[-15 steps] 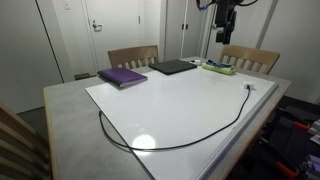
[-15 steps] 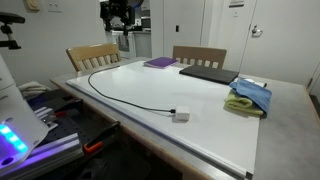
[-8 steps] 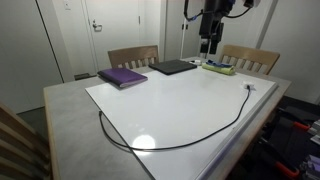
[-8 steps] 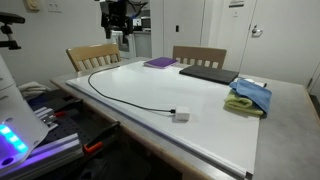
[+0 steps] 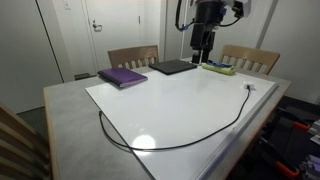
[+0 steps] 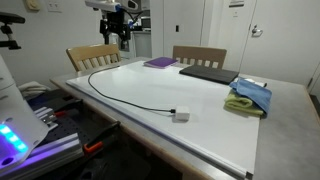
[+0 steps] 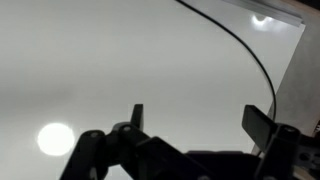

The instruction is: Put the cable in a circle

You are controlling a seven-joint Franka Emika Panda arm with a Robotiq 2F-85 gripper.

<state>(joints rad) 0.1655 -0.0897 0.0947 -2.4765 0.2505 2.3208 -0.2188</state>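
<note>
Above the whiteboard, the gripper (image 5: 201, 55) hangs open and empty; best lower it squarely over the cable (image 5: 150, 150), arced loosely across the top, near one end.

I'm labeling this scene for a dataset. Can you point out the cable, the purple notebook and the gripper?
cable (image 5: 150, 150), in an exterior view, lowest part of its curve.
purple notebook (image 5: 122, 77), in an exterior view, middle of its cover.
gripper (image 5: 202, 57), in an exterior view, midway between its fingertips.

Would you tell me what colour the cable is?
Black: the cable shows best in an exterior view.
</note>
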